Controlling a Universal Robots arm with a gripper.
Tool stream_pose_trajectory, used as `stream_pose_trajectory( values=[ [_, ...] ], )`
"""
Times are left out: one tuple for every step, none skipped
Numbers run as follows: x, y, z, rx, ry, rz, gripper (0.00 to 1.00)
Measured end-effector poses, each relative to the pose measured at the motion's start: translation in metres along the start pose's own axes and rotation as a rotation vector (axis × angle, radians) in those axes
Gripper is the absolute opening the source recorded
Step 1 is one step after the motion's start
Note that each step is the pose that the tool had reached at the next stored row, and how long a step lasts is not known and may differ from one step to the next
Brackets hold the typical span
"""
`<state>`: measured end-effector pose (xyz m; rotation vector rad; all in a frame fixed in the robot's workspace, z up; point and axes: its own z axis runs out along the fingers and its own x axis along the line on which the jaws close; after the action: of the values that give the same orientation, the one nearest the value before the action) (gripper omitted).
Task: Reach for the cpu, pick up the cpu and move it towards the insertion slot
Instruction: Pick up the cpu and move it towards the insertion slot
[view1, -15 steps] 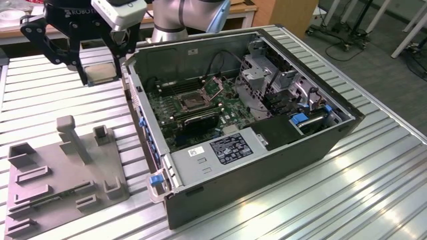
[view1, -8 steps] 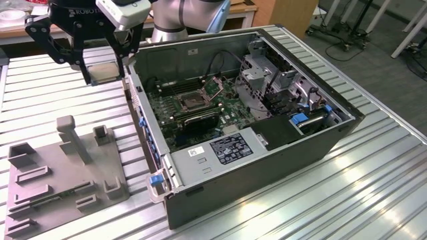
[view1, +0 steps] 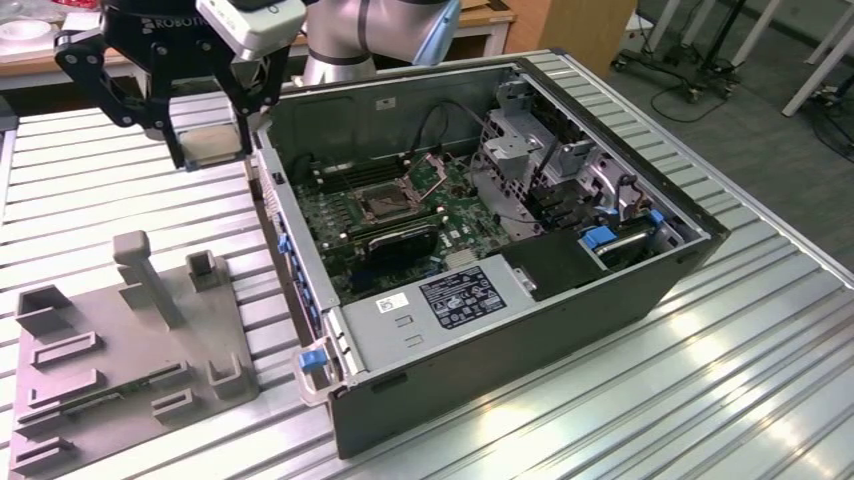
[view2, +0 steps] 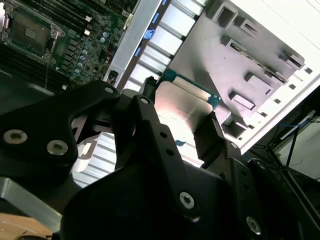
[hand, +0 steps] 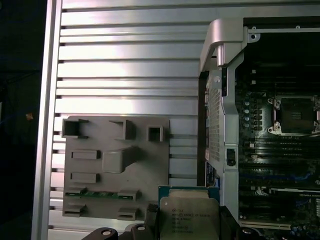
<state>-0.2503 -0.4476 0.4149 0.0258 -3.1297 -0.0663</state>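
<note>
My gripper (view1: 214, 150) hangs above the slatted table at the exterior view's upper left, just outside the open computer case. It is shut on the cpu (view1: 211, 138), a flat pale silvery square held by its edges between the two black fingers. In both wrist views the cpu (hand: 190, 216) (view2: 182, 105) shows its metal face with a thin green rim. The insertion slot (view1: 387, 205) is a dark square in a silvery bracket on the motherboard inside the case. It also appears in both wrist views (hand: 295, 115) (view2: 27, 32), off to the side of the cpu.
A grey fixture plate (view1: 120, 370) with upright blocks lies on the table beside the case, with a green strip (hand: 100, 194) in one of its holders. The case wall (view1: 274, 200) stands between gripper and motherboard. A metal drive cage (view1: 534, 150) and cables rise inside.
</note>
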Motion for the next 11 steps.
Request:
stream_pose_trajectory(
  values=[
    [-0.0004,-0.0001,0.0001,-0.0001,-0.0001,0.000,0.55],
    [-0.0009,-0.0001,0.0001,-0.0001,-0.0001,0.000,0.55],
    [-0.0014,-0.0001,0.0001,-0.0001,-0.0001,0.000,0.55],
    [-0.0018,-0.0001,0.0000,0.0000,0.0000,0.000,0.55],
    [-0.0022,-0.0001,0.0001,-0.0001,-0.0001,0.000,0.55],
    [-0.0025,-0.0001,0.0001,-0.0002,-0.0002,0.000,0.55],
    [-0.0028,-0.0001,0.0001,-0.0001,-0.0001,0.000,0.55],
    [-0.0032,-0.0001,0.0000,-0.0001,-0.0001,0.000,0.55],
    [-0.0035,-0.0001,0.0001,-0.0001,-0.0001,0.000,0.55],
    [-0.0038,-0.0001,0.0001,-0.0001,-0.0001,0.000,0.55],
    [-0.0042,-0.0001,0.0001,-0.0001,-0.0001,0.000,0.55]
  ],
)
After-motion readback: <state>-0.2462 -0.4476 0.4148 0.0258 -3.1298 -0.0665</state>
